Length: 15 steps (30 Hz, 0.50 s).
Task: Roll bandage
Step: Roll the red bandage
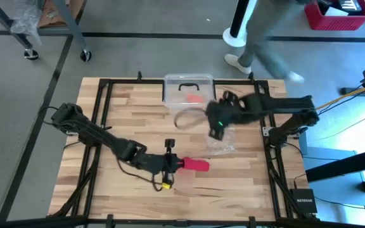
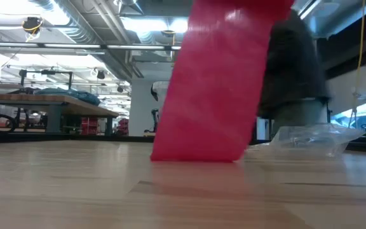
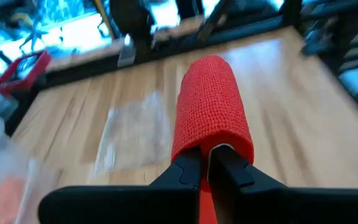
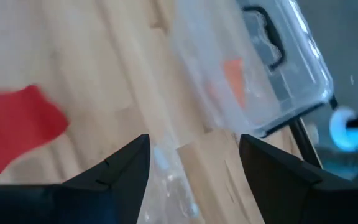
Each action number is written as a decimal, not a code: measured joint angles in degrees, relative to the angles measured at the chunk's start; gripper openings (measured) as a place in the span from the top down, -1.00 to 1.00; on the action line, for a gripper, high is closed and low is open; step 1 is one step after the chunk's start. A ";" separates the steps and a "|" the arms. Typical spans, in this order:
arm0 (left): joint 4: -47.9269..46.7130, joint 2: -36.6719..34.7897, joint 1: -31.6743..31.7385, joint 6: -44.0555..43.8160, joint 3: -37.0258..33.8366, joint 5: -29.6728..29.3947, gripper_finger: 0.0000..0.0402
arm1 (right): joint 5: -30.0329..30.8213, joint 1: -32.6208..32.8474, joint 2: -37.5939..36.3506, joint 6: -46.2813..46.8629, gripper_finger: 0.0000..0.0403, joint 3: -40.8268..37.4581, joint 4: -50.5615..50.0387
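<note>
The bandage (image 1: 196, 165), a loose red strip, is gripped at one end by the left gripper (image 1: 177, 163), jaws pinched tight on it, above about the middle of the table. The right gripper (image 1: 217, 130) is hung farther back over a clear plastic bag (image 1: 220, 144), jaws spread wide with nothing held. A clear box (image 1: 189, 88) with something orange inside is parked at the far edge.

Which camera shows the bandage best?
The left wrist view: the bandage stands in the middle of it, weave visible, pinched by the left gripper. High view shows it small, low view a blurred red slab, right wrist view one edge.
</note>
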 joint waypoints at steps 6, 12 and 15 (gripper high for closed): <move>-0.03 -4.82 -5.86 1.52 3.27 -7.31 0.98 | 4.67 12.59 -8.60 -0.25 -0.24 -10.74 8.88; 0.70 -7.31 -10.03 3.40 3.17 -19.23 0.98 | 5.51 22.97 -20.64 -1.10 -0.24 -33.05 35.82; 2.90 -7.26 -10.12 4.99 3.17 -19.56 0.98 | 8.27 26.66 -25.00 -5.13 -0.24 -45.51 54.26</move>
